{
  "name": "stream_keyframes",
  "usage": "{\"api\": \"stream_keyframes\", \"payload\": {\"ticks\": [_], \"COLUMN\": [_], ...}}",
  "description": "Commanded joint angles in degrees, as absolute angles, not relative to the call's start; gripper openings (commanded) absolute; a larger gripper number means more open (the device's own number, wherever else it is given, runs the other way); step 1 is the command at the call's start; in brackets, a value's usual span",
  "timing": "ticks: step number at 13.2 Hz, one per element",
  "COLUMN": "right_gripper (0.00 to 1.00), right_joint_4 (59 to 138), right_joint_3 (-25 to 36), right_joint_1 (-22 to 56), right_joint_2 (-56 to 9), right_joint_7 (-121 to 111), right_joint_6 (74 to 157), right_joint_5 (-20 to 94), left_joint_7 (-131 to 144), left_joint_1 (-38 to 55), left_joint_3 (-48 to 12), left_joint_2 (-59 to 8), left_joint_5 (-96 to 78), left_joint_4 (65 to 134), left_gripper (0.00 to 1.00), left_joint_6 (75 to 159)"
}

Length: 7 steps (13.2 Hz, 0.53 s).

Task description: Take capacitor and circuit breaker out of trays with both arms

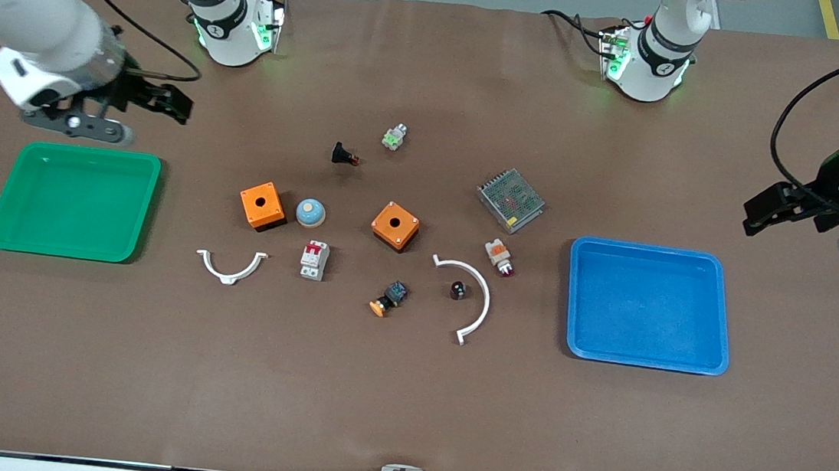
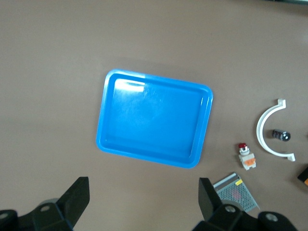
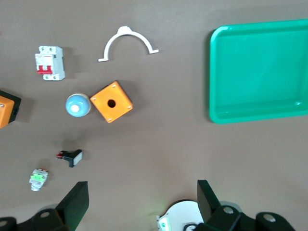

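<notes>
Tiny black cylindrical capacitor (image 1: 459,291) and white-grey, red-topped circuit breaker (image 1: 315,259) on table between green plastic tray (image 1: 4,230) and blue plastic tray (image 1: 719,326); left gripper (image 1: 780,211) and right gripper (image 1: 142,99) aloft, fingers spread, grasping nothing.

Even overhead light, soft short shadows, faint glare in blue tray (image 2: 153,91).

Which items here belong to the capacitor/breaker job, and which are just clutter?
Job items:
- capacitor, on the table inside the larger white arc
- circuit breaker, on the table
- green tray
- blue tray

Just lying about:
- two orange boxes
- blue dome button
- black switch
- indicator lamp
- orange-capped button
- mesh-covered unit
- two white arc clips
</notes>
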State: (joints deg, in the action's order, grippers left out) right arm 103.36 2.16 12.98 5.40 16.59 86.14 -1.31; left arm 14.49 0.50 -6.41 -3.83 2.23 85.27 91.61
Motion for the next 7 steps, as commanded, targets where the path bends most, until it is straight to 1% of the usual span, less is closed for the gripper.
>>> {"api": "stream_keyframes", "payload": {"ticks": [1,3,7], "right_gripper": [0.99,0.99,0.99], "right_joint_4": [105.12,104.94,103.98], "right_joint_3": [1.49,1.49,1.49], "right_joint_1": [6.96,4.67,0.01], "right_joint_2": [7.47,7.47,7.38], "right_joint_7": [10.04,8.44,3.62], "right_joint_6": [87.36,87.89,88.59], "right_joint_5": [-1.84,-1.76,-1.67], "left_joint_7": [13.62,13.54,11.0], "left_joint_1": [2.46,2.99,2.9], "left_joint_3": [-4.13,-2.82,-2.02], "left_joint_2": [1.66,3.33,4.83], "left_joint_5": [1.05,0.88,0.7], "left_joint_4": [92.18,94.04,95.8], "left_gripper": [1.0,1.0,1.0], "left_joint_6": [91.85,91.85,91.85]}}
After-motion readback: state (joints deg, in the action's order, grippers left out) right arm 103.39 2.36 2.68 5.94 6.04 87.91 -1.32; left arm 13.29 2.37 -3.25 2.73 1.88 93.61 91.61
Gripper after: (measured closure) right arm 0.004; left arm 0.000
